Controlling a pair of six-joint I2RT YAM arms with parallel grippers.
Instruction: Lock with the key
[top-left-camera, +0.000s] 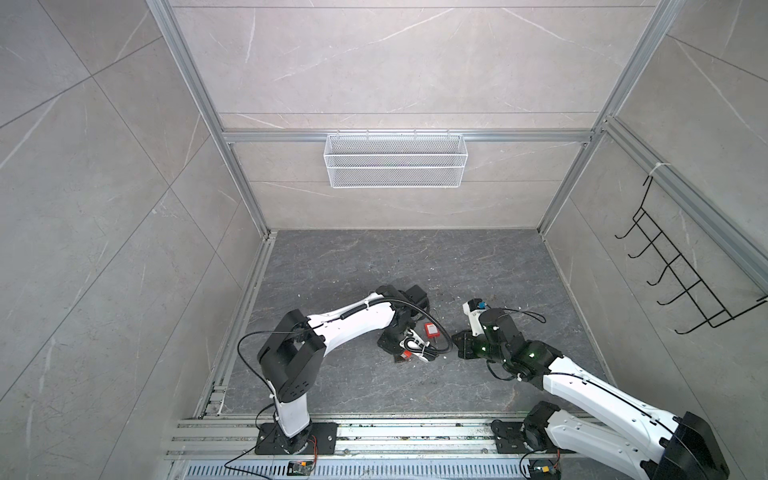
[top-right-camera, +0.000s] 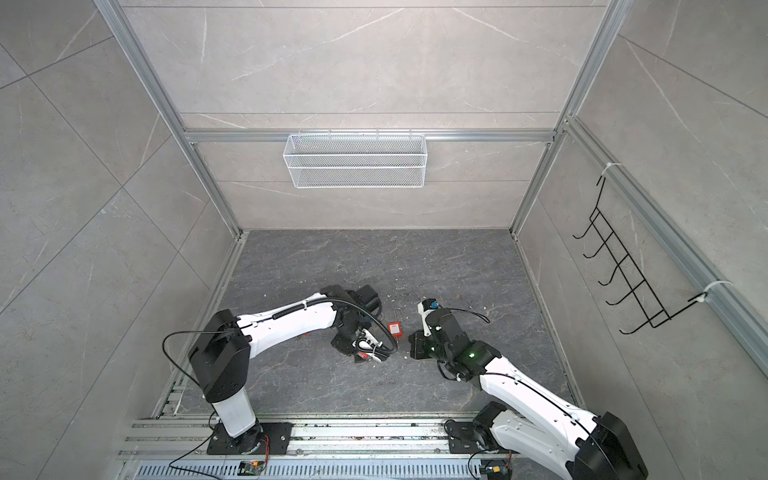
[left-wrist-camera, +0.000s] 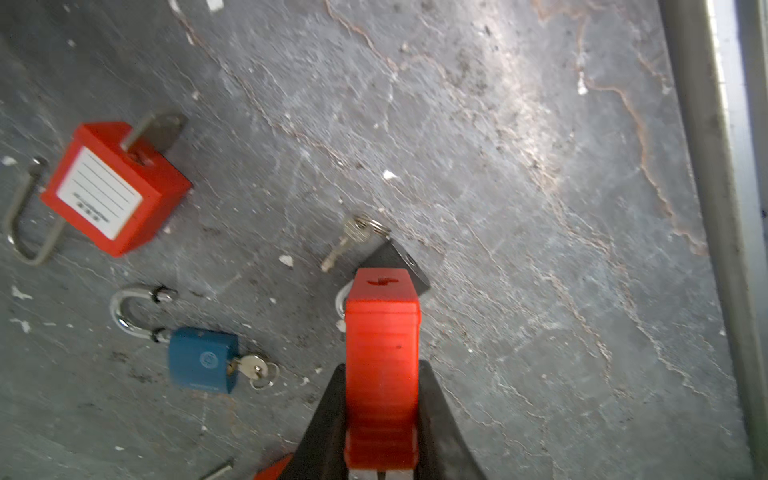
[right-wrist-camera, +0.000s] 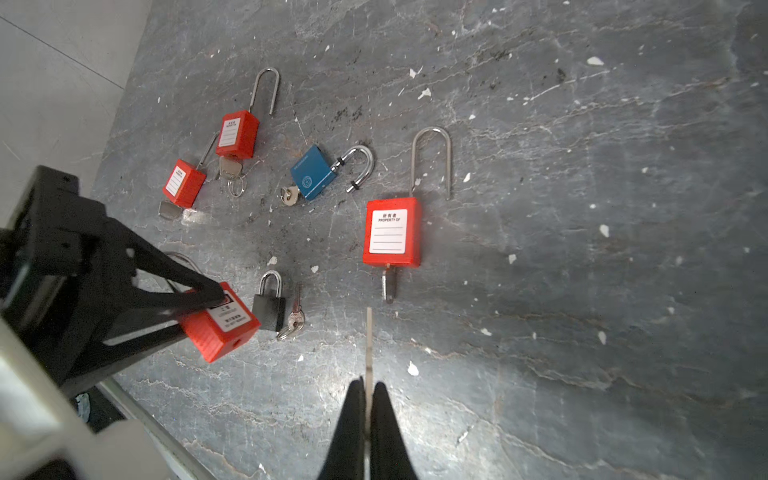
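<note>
The left gripper (left-wrist-camera: 382, 368) is clamped on a red padlock (right-wrist-camera: 222, 328) and holds it clear of the tabletop (right-wrist-camera: 582, 291). The lock's body runs lengthwise straight out from those jaws, and its keyhole (left-wrist-camera: 382, 281) sits on the end farthest from them. The right gripper (right-wrist-camera: 368, 388) is pinched tight on a key (right-wrist-camera: 369, 340), whose thin blade is seen edge-on and points straight ahead of the jaws. The blade and the slot are not in line. From the right jaws, the held lock lies ahead and off to the side of the left arm, well apart from the key's tip, with its keyhole end turned partly toward the right gripper. The next move probably falls to the right arm, which would swing the blade across and square it to the slot while the left arm steadies the lock. A black padlock (right-wrist-camera: 269, 305), a blue padlock (right-wrist-camera: 313, 172) and a larger red padlock (right-wrist-camera: 392, 230) lie flat below and beyond the key.
</note>
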